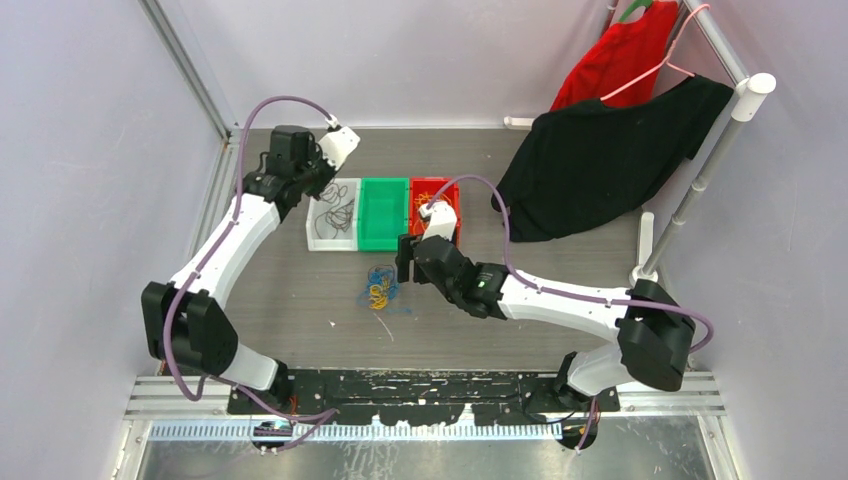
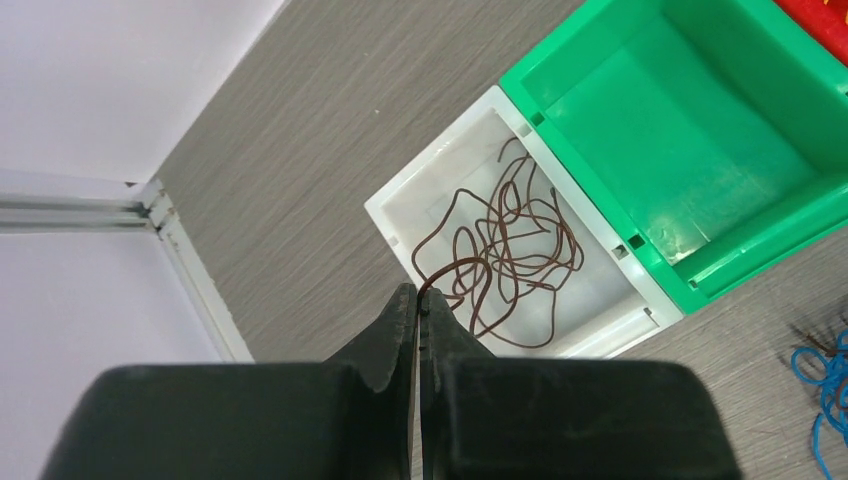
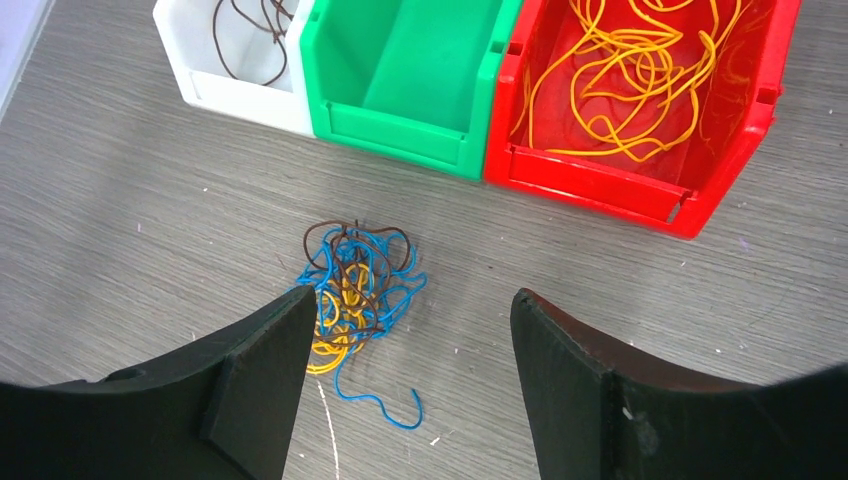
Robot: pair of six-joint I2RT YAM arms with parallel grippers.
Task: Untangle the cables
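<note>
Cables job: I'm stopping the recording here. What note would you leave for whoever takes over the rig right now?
Left gripper: fingers shut above the white bin, seemingly pinching one end of the brown cable that lies coiled inside it.
Right gripper: open, holding nothing, hovering over the tangle on the table.
Done: orange-yellow cables in the red bin, brown in the white.
Left: the tangle holds blue, yellow and brown strands; the green bin has no cable yet.
</note>
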